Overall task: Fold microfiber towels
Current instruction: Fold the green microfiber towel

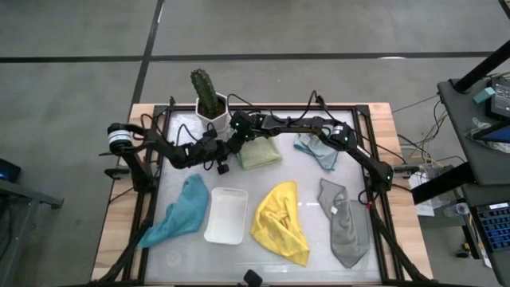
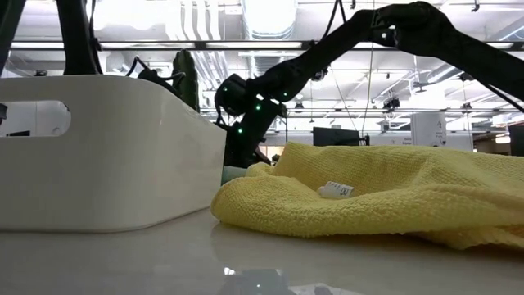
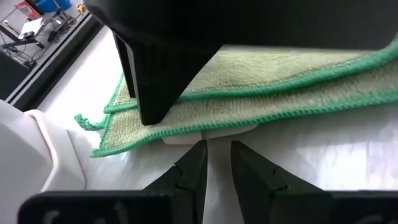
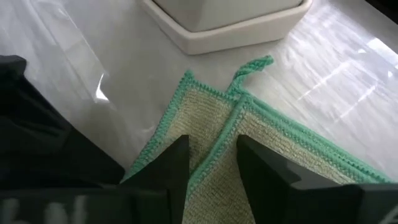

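Five microfiber towels lie across the table, and only one looks folded. From left to right: the teal towel [image 1: 182,210] lies crumpled at the near left, beside the white tray [image 1: 225,215]; the pale green towel [image 1: 260,154] sits at the back centre, doubled over with its stitched edges stacked, just in front of the white pot [image 4: 230,22] of a cactus [image 1: 206,90]; the yellow towel [image 1: 281,220] lies loose and rumpled at the near centre; the light blue towel [image 1: 318,148] is bunched at the back right; the grey towel [image 1: 343,222] sprawls unfolded at the near right. By that showing, four towels remain to be folded, and the green one may need a last tidy.

Both arms meet over the green towel. The left gripper [image 3: 215,163] hovers at its edge with jaws narrow and nothing between them. The right gripper [image 4: 212,163] rests over the stacked edges, jaws partly apart; whether they pinch the cloth cannot be told.

The table has a glossy pale top in a wooden border. Beyond it, a grey floor, cabling and strip-lit ceiling.
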You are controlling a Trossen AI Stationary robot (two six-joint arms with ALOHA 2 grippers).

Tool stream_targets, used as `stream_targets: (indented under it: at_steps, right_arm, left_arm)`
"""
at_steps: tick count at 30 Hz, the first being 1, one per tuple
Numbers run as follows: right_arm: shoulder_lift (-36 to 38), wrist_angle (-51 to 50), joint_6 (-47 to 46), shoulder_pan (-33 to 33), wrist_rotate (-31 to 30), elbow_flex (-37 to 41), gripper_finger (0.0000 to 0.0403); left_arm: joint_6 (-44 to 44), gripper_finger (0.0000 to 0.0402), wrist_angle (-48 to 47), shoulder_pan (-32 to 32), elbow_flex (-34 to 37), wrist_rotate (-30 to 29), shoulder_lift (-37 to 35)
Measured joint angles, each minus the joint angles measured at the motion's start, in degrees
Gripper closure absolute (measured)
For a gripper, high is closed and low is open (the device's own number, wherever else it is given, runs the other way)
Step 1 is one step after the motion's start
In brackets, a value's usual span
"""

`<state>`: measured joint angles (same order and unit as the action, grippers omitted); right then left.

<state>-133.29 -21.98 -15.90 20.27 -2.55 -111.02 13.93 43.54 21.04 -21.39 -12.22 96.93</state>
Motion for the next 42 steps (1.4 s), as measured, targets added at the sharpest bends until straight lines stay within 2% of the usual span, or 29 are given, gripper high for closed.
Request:
stream_targets:
  at_steps: [5, 10, 12, 24, 42]
  right_arm:
    - [0.0, 0.02, -0.14, 0.0, -0.01, 0.02, 0.0289]
    - [0.0, 0.18, 0.58, 0.0, 0.0, 0.33, 0.037]
    - [0.01, 0.12, 1.26, 0.0, 0.0, 0.28, 0.0387]
    - [3.06, -2.73, 3.52, 0.0, -0.66, -1.07, 0.0391]
    - [3.66, 0.39, 2.85, -1.54, 0.24, -1.23, 0.0391]
  left_arm:
    - [-0.04, 0.0343, 0.44, 0.11, -0.24, -0.01, 0.6]
    - [-0.02, 0.0343, 0.99, 0.23, -0.15, 0.05, 0.65]
    - [-0.04, 0.0343, 0.99, 0.27, -0.15, 0.05, 0.65]
    - [-0.11, 0.0343, 1.63, 0.39, -0.12, -0.19, 0.65]
    - [-0.11, 0.0343, 2.07, 0.39, -0.17, -0.01, 1.2]
